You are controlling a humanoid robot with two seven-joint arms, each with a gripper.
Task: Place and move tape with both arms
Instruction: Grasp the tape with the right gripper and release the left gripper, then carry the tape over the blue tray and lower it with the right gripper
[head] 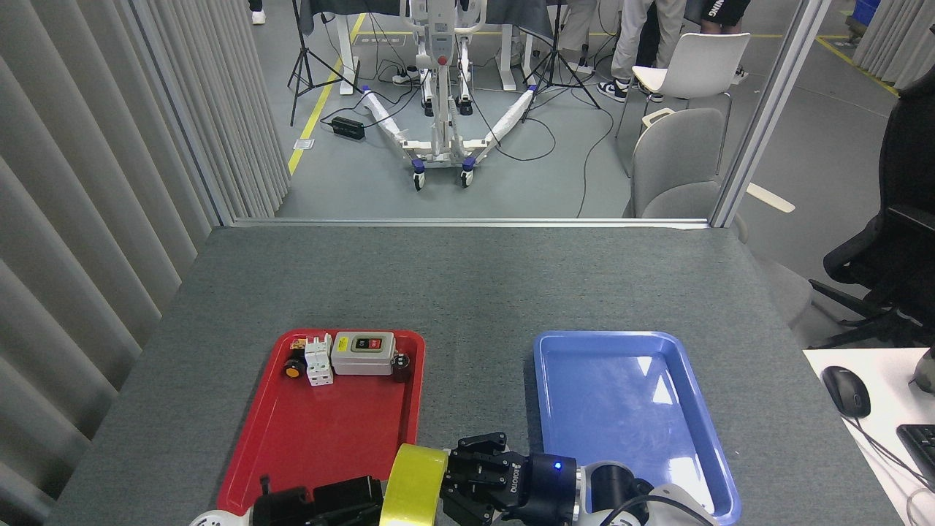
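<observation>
Yellow tape stands on edge at the bottom of the head view, above the near end of the red tray. Flanked by both arms: right gripper pressed against its right face, black fingers spread around it, blue light lit. Left gripper dark beside its left face, opening impossible to tell. Blue tray bare on the grey table.

tape | yellow roll | on edge | between both grippers, bottom centre
</observation>
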